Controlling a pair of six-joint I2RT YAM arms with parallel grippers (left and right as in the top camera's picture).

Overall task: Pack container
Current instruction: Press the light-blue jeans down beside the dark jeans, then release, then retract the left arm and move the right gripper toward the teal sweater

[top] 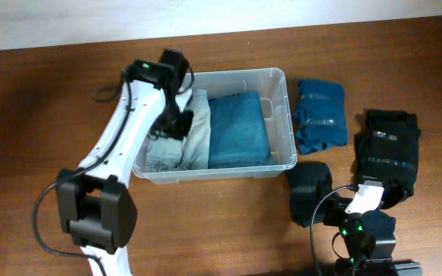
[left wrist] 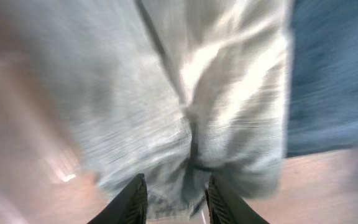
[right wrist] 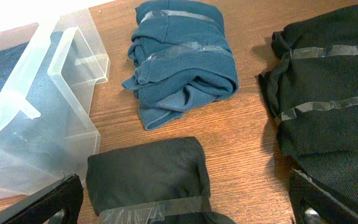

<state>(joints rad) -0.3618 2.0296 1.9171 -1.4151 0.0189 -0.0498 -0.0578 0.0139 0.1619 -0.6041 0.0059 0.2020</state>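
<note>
The container [top: 240,72] rests on the desk [top: 44,100]. Inside it, the left end effector [left wrist: 177,190] is empty above a pale garment [left wrist: 166,93]: it already lies flat. Beside the container, the right end effector [right wrist: 188,208] gapes empty.

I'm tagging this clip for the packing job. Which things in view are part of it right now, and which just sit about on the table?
In the job: container, pale grey garment lying under the left hand, blue folded garment inside it.
Lying about outside, untouched: teal bundle, large black bundle, small black bundle; likely packed next.
</note>
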